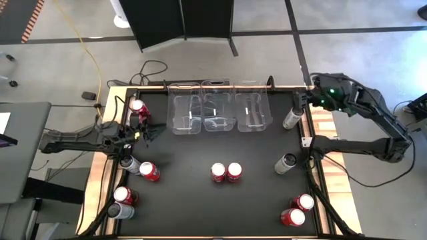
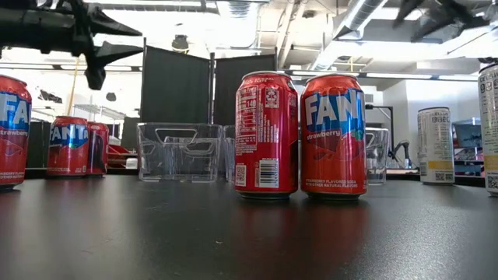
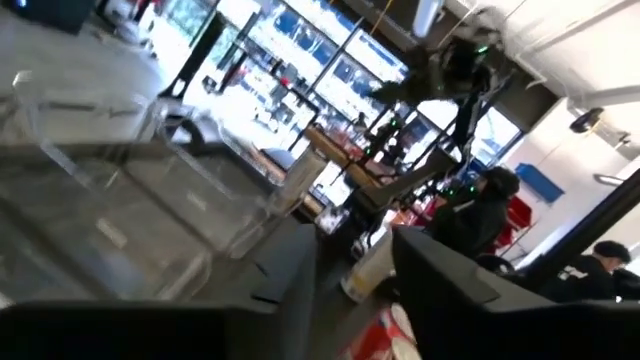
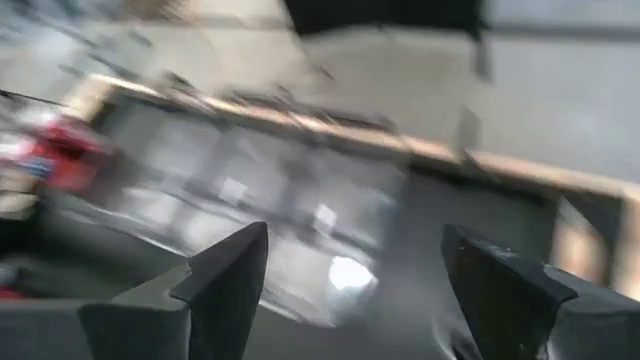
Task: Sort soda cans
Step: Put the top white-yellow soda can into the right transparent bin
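Black tabletop (image 1: 200, 200) with three clear plastic bins (image 1: 218, 113) in a row along the far edge, all empty as far as the high view shows. Left gripper (image 1: 152, 133) sits at the far-left part of the table, just beside a red soda can (image 1: 139, 109) standing near the far-left corner; its fingers (image 3: 440, 290) are parted with nothing between them, released. Right gripper (image 1: 300, 101) hangs over the far-right corner, high above a silver-grey can (image 1: 291, 119); its fingers (image 4: 225, 280) are spread wide, holding nothing, apart from the can. Second silver-grey can (image 1: 285, 163) stands on the right side, nearer the front. Two red Fanta strawberry cans (image 1: 226, 173) stand upright and touching at table centre, large in the low view (image 2: 299, 134). Left side: a silver can (image 1: 131, 164) and a red can (image 1: 149, 171) close together; nearer the front-left corner, another red can (image 1: 124, 195) and a grey can (image 1: 120, 211). Near-right corner: two red cans (image 1: 297, 209), side by side. All cans rest on the table, none inside a bin.
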